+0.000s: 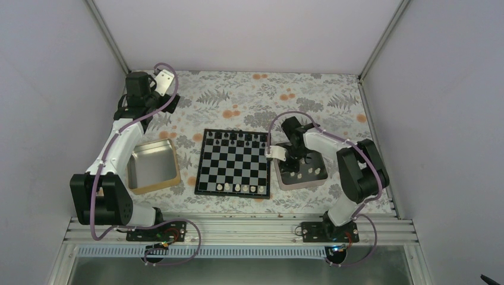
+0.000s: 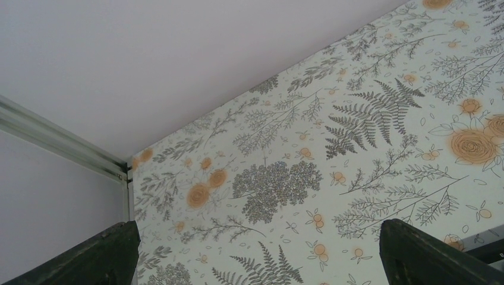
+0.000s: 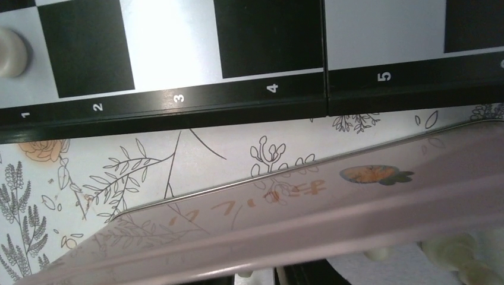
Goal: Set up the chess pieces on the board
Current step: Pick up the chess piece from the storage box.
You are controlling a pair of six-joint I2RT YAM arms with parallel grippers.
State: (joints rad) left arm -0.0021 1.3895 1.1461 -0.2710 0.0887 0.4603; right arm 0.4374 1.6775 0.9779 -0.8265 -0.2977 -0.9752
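The right gripper point(image 1: 295, 166) is down in the tray point(image 1: 278, 180) at the right edge of the board point(image 1: 233, 162), over chess pieces point(image 1: 301, 176). It is only a little open and closing, but I cannot tell if it holds one. They look tiny, light and tippy, so pinch one by its thin middle. The left gripper point(image 2: 257, 231) is wide open, holding nothing.
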